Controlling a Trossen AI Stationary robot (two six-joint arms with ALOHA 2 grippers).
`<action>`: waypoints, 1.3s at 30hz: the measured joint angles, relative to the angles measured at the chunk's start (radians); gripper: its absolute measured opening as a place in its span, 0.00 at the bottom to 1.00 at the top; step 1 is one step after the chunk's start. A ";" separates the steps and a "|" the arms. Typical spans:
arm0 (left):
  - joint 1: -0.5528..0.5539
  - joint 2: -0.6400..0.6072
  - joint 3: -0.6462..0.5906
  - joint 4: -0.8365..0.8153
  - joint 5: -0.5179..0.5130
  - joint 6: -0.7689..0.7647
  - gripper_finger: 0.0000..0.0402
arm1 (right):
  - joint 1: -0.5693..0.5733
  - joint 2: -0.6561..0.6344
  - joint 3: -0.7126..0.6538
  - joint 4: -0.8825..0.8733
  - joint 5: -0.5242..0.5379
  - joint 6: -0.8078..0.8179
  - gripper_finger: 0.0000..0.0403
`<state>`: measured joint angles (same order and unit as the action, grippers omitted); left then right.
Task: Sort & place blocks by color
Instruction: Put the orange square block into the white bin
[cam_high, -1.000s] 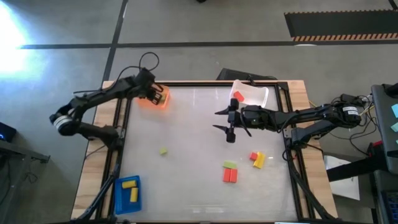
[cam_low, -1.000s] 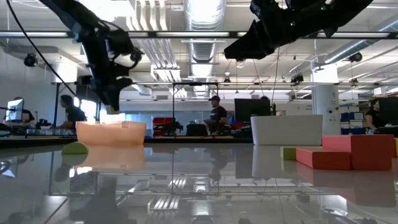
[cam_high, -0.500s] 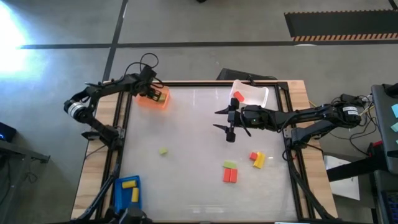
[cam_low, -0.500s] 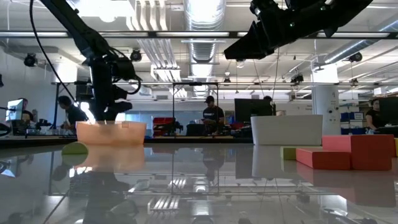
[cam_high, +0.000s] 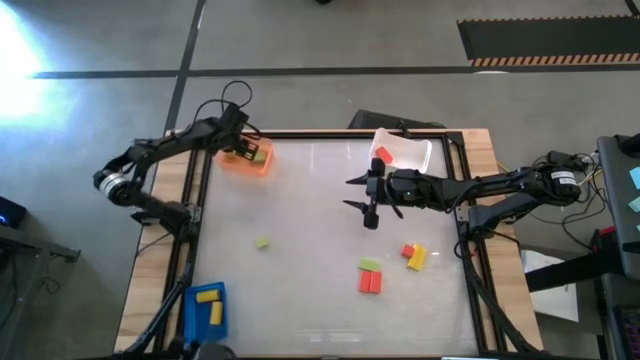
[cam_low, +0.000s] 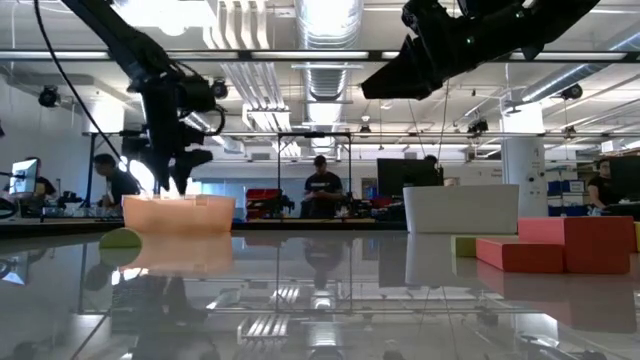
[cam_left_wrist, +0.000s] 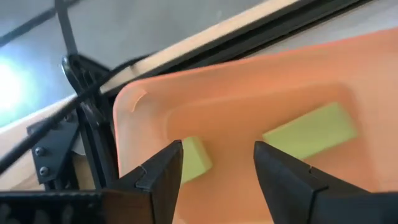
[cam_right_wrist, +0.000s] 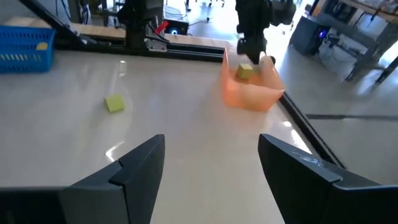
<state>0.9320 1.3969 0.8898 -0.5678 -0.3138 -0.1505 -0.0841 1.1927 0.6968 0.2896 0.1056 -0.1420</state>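
Note:
My left gripper (cam_high: 243, 151) is open and hangs just above the orange tray (cam_high: 250, 164) at the table's far left corner. In the left wrist view its fingers (cam_left_wrist: 163, 167) stand over two light green blocks (cam_left_wrist: 310, 131) (cam_left_wrist: 196, 155) that lie on the tray's floor. My right gripper (cam_high: 364, 196) is open and hovers above the middle of the table. A light green block (cam_high: 262, 242) lies alone on the table. Near the right edge sit a green block (cam_high: 371, 265), red blocks (cam_high: 370, 282) (cam_high: 407, 250) and a yellow block (cam_high: 417, 259).
A white tray (cam_high: 412, 153) at the far right holds a red block (cam_high: 383, 154). A blue tray (cam_high: 205, 308) at the near left corner holds yellow blocks. Black frame rails run along the table's edges. People stand in the room behind the table.
My left gripper has dipped toward the orange tray and stays just above it, while that arm's elbow has swung about beside the table's left edge. The right arm has kept still. The blocks on the table lie where they were.

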 joint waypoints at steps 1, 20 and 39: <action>-0.014 -0.029 0.000 0.000 0.000 0.000 0.45 | 0.000 0.000 0.000 -0.001 0.000 0.020 0.62; -0.584 -0.455 -0.135 0.409 -0.005 -0.047 0.45 | 0.185 0.002 0.126 -0.513 -0.001 0.253 0.58; -0.654 -0.458 -0.163 0.560 -0.006 0.006 0.46 | 0.401 0.003 0.260 -1.105 0.025 0.781 0.46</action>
<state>0.2783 0.9392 0.7265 -0.0082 -0.3195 -0.1444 0.3172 1.1954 0.9570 -0.8151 0.1307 0.6393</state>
